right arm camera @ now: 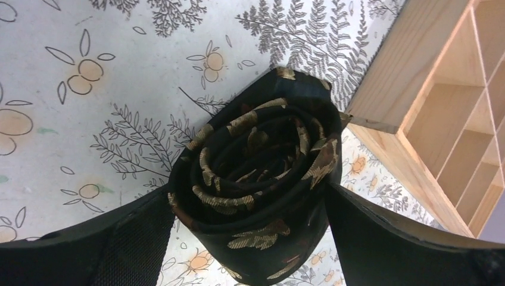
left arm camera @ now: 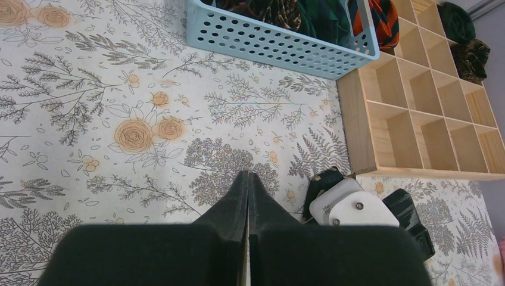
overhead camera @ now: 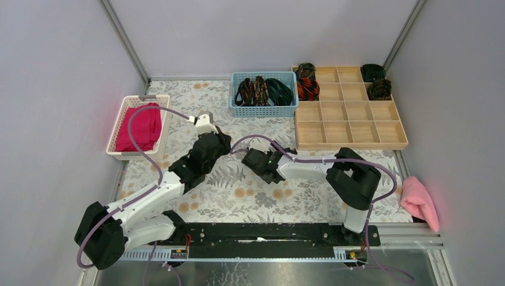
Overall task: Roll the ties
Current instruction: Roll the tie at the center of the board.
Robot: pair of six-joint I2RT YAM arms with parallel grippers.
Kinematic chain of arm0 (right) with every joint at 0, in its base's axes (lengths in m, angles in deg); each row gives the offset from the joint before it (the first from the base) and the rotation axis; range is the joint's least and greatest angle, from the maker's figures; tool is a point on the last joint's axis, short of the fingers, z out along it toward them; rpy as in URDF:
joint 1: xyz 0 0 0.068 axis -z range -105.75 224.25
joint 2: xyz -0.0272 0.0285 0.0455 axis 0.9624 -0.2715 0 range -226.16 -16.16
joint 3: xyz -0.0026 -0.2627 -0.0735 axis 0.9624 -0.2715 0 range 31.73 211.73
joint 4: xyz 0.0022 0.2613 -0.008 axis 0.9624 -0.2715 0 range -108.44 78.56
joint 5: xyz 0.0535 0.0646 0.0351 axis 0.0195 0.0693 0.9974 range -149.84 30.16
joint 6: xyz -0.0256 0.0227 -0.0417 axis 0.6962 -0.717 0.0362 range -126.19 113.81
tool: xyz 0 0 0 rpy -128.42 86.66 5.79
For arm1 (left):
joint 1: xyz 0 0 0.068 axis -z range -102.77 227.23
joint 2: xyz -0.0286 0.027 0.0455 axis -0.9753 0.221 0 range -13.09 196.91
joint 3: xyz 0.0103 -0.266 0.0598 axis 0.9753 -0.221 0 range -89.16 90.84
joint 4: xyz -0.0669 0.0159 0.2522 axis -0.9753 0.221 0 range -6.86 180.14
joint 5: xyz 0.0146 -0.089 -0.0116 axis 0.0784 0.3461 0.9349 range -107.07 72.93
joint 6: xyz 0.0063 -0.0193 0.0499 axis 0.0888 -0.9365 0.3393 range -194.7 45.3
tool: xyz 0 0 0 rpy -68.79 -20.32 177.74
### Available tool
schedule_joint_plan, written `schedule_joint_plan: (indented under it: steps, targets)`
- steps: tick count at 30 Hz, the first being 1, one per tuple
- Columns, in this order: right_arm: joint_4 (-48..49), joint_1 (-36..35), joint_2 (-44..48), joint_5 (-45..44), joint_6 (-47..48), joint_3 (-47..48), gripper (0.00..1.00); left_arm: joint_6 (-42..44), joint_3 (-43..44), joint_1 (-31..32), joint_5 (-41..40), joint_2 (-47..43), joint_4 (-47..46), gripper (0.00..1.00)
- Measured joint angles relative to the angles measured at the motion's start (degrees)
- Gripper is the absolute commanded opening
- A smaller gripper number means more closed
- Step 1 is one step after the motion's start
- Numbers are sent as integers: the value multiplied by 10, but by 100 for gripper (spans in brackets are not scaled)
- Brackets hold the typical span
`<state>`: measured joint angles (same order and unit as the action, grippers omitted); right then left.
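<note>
One coiled black gold-flecked fabric tie [right arm camera: 262,167], between right gripper's open fingers, near pale wooden compartment tray [right arm camera: 411,71]; left gripper [left arm camera: 248,190] pinched closed; floral-print table cover [overhead camera: 238,190] under tray; grey walls [overhead camera: 262,36] behind.

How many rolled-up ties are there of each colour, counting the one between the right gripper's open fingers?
Black with gold rolled ties: 3, two in the wooden tray, one between the right gripper's open fingers.
Red-black striped rolled tie: 1, in the tray.
Dark green rolled tie: 1, in the tray.
Total: 5.
</note>
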<state>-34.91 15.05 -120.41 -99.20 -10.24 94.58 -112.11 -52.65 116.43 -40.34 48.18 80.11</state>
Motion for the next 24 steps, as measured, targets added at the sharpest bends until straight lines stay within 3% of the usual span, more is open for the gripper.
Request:
schedule_joint_plan:
  steps: [12, 18, 24]
  targets:
    - [-11, 26, -10, 49, 5, 16, 100, 0, 0, 0, -8, -16, 5, 0]
    - [5, 89, -26, 83, -35, 39, 100, 6, 0, 3, -5, -33, 13, 0]
    - [2, 118, -39, 126, -49, 60, 86, 7, 0, 3, -5, -33, 23, 0]
